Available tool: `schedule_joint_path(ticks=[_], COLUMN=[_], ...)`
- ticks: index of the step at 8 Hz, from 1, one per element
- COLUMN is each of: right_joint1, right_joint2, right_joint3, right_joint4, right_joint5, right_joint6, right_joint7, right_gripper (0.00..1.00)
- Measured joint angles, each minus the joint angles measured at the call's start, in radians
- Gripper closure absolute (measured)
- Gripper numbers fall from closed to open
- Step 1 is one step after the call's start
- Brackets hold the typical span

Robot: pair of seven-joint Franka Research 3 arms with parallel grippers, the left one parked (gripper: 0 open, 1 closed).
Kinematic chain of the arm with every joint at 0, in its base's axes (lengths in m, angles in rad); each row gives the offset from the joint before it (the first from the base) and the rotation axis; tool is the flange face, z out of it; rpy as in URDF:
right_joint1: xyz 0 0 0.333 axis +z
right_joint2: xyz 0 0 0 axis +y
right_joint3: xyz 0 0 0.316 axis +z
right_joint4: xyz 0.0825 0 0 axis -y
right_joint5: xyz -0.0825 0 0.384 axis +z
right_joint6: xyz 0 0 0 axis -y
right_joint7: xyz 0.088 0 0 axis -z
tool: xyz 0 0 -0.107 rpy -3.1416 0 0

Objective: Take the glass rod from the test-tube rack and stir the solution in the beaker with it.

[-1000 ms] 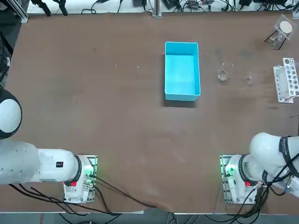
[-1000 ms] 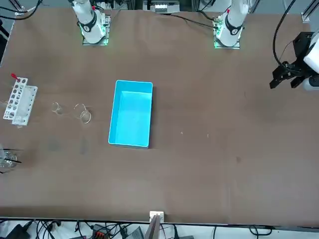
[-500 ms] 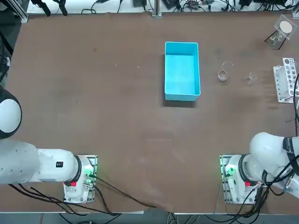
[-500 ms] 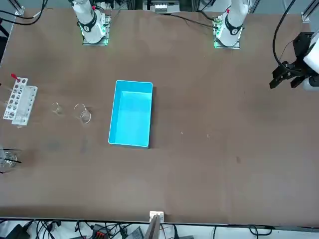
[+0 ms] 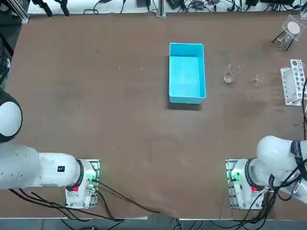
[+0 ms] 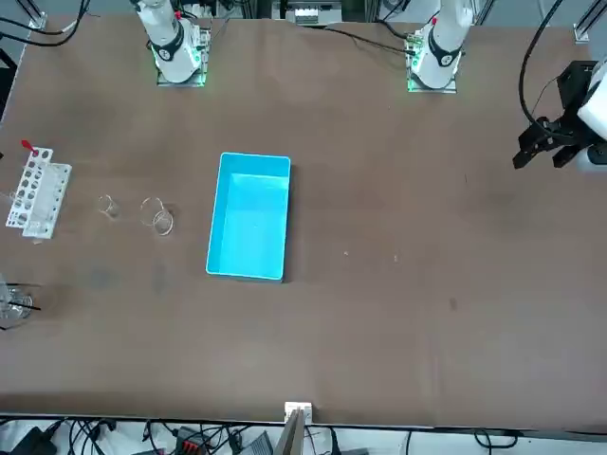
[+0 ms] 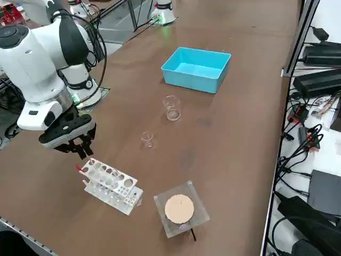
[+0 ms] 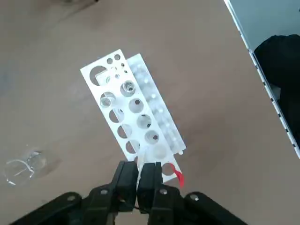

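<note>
The white test-tube rack lies near the table's right edge. A small red tag sticks up at one end of it. I can make out a thin glass rod. My right gripper hangs just above that tagged end, fingers closed on the rod. The beaker stands upright between the rack and the blue tray. Its solution is too clear to make out. The gripper is out of the top and front views.
A blue tray sits mid-table. A tinier clear glass stands between beaker and rack. A flask with a white top is at the far right corner. The table's right edge runs close to the rack.
A cable of my right arm has slid into the top view beside the rack. The gripper stays shut, and nothing on the table has moved.
</note>
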Motion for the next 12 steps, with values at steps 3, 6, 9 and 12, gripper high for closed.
schedule_joint_path(ticks=[3, 6, 9, 12], right_joint1=[0.000, 0.000, -0.001, -0.005], right_joint2=[0.000, 0.006, 0.013, 0.047], right_joint3=[0.001, 0.012, 0.013, 0.013], right_joint4=[-0.004, -0.010, -0.012, -0.022], right_joint5=[0.035, 0.046, 0.047, 0.082], right_joint6=[0.000, 0.004, 0.021, 0.067], right_joint7=[-0.007, -0.009, -0.009, -0.009], right_gripper=[0.94, 0.94, 0.94, 0.94])
